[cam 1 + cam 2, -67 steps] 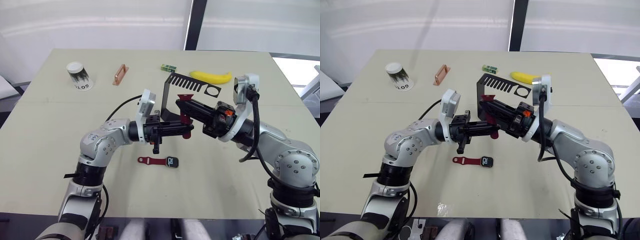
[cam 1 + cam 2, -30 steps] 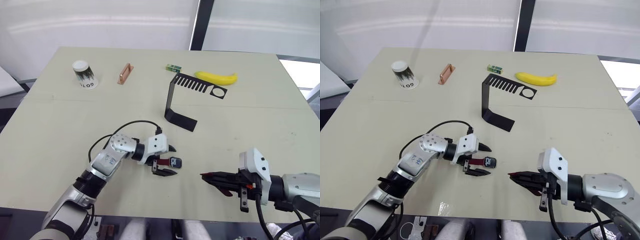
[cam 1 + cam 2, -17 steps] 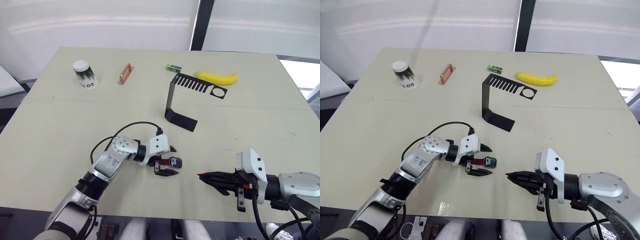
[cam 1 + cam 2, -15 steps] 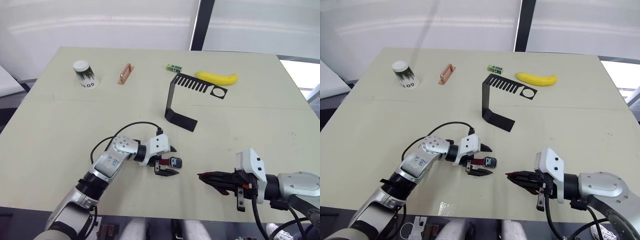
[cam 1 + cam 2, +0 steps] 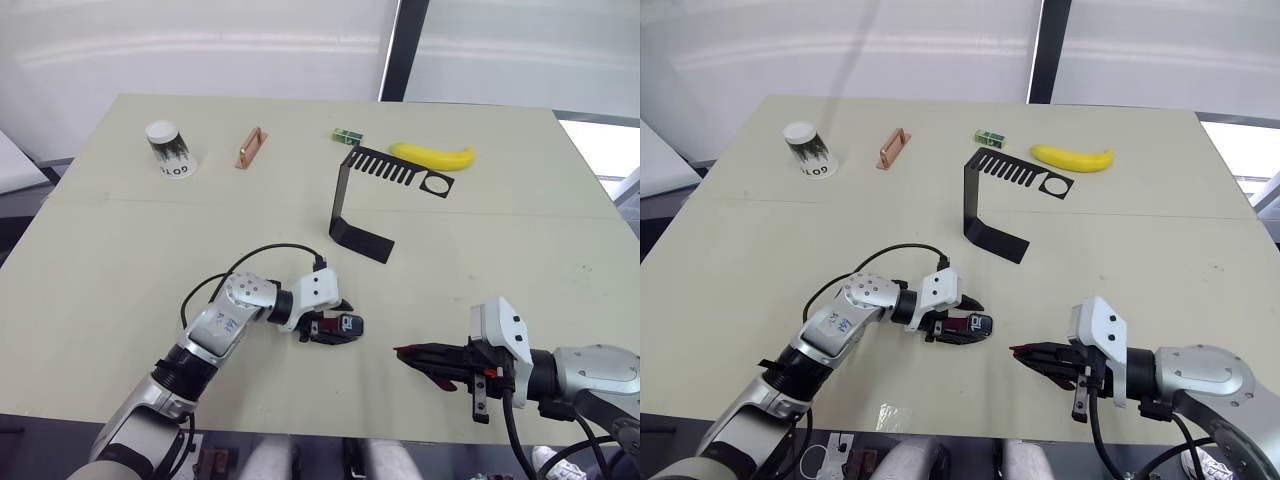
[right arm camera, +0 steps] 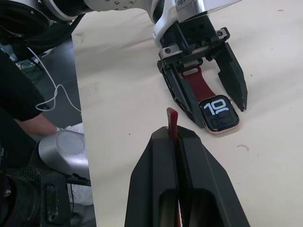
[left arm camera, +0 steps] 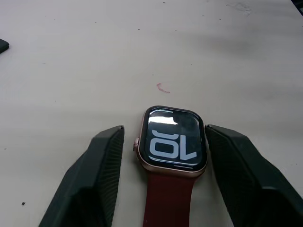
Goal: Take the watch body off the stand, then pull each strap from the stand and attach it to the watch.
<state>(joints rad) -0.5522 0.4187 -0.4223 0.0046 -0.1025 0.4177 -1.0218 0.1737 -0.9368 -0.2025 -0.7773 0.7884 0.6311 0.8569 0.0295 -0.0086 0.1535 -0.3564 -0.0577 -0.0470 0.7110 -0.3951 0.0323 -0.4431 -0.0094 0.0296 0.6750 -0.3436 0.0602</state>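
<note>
Two fingers (image 7: pixel 90 175) flanking watch body (image 7: pixel 172 141), untouched

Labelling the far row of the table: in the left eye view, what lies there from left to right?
Paper cup → copper handle bar → small green block → banana.

Watch body (image 7: pixel 171 140) sits flat on the table (image 5: pixel 120 250) right between the left gripper (image 7: pixel 163 156) jaws, its strap (image 7: pixel 168 201) running back between them. Second strap (image 6: pixel 173 124) is pinched in the right gripper (image 6: pixel 176 142) jaws, just beside the watch.
</note>
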